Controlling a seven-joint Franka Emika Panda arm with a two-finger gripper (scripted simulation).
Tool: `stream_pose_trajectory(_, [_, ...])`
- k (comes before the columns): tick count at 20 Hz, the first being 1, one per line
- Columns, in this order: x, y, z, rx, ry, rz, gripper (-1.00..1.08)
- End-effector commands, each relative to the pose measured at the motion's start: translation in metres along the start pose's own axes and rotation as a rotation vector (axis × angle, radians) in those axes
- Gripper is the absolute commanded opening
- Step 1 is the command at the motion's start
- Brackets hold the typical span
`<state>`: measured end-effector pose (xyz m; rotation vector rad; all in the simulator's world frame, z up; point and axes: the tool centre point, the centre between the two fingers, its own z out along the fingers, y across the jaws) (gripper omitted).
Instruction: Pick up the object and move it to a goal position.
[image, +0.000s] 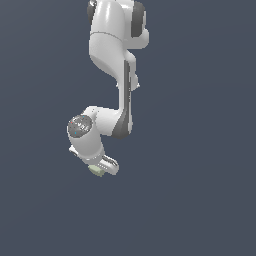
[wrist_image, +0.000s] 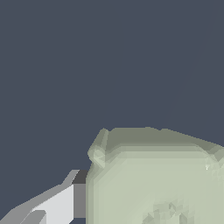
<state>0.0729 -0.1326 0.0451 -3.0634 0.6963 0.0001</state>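
Note:
The object, a small pale yellowish-green cube (image: 95, 170), sits at the tip of my white gripper (image: 103, 168) in the exterior view, mostly covered by the fingers. In the wrist view the cube (wrist_image: 153, 183) is very close and fills much of the picture. One white finger (wrist_image: 59, 204) with a dark pad lies against its side, and the other finger is out of view. The gripper looks shut on the cube and is tilted towards the exterior view's right.
The white arm (image: 112, 55) hangs from the top of the exterior view, above the gripper. Plain dark blue-grey background (image: 200, 200) fills everything else; no other object, edge or goal marker shows.

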Motion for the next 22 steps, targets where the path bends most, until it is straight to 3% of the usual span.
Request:
stream_pose_trajectory(1, [0.013,0.0,-0.001,0.0,0.0,0.0,-1.0])
stream_pose_trajectory(11, [0.047,0.001,-0.002,0.0,0.0,0.0,-1.0])
stream_pose_trajectory(22, [0.058,0.002,-0.002,0.0,0.0,0.0,-1.0])
